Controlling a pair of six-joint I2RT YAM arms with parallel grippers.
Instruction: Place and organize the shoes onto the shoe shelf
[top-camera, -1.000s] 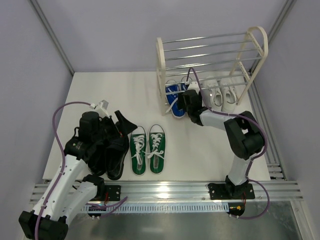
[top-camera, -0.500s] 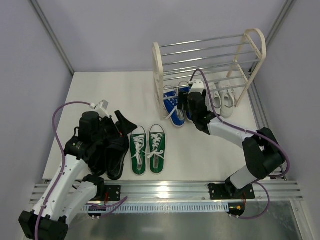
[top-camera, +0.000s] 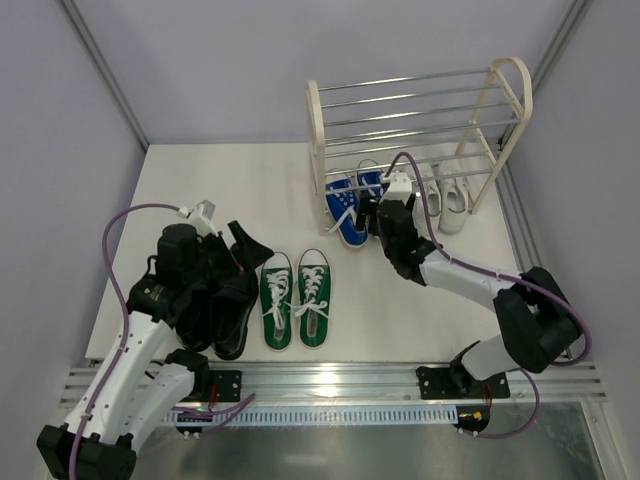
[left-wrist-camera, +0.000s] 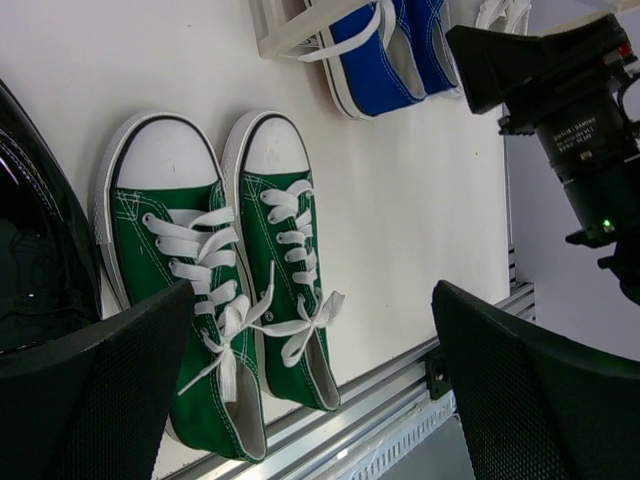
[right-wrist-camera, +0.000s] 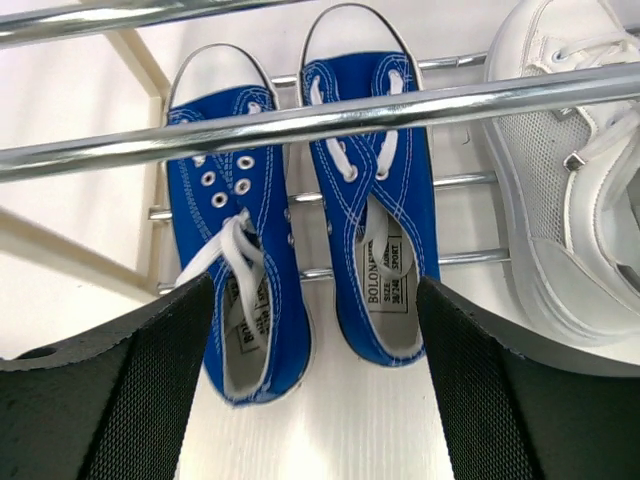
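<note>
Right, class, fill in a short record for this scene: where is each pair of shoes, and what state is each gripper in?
shoe shelf: upright, far right of the table
blue sneakers: lower tier, left side, heels overhanging the front
white sneakers: lower tier, right side
green sneakers: on the table, side by side
black shoes: on the table, left of the green pair
left gripper: open, beside the black shoes
right gripper: open, at the blue sneakers' heels

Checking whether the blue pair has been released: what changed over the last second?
The right gripper, open, drew back from the blue sneakers, leaving both across the lower rods of the shoe shelf. Its elbow swung out to the right and dropped. The shelf shifted slightly left. The left gripper, open, the black shoes and the green sneakers stayed put.
</note>
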